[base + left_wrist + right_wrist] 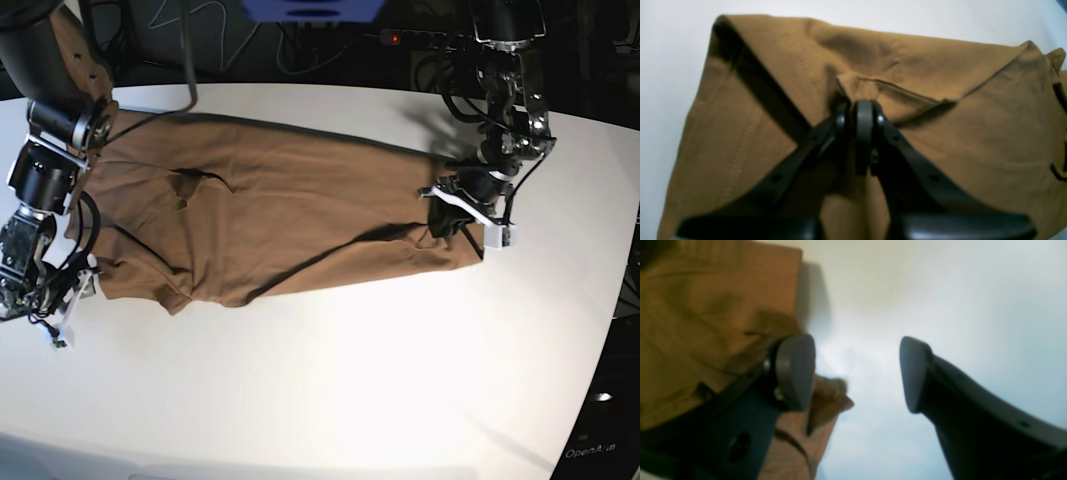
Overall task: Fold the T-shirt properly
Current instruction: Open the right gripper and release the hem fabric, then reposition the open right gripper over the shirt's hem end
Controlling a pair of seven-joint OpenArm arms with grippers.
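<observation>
Mid-fold: T-shirt (290, 215) half-doubled lengthwise on the white table (350, 390), one end pinched.

The shirt lies as a long band across the table, its near edge partly turned over. I judge the lengthwise fold is in hand. My left gripper (857, 111) has its jaws pressed together on a raised tuck of cloth at one end. My right gripper (857, 373) stands spread at the other end, one finger (795, 371) over the cloth edge, holding nothing. Next, I judge it must close on that edge.
</observation>
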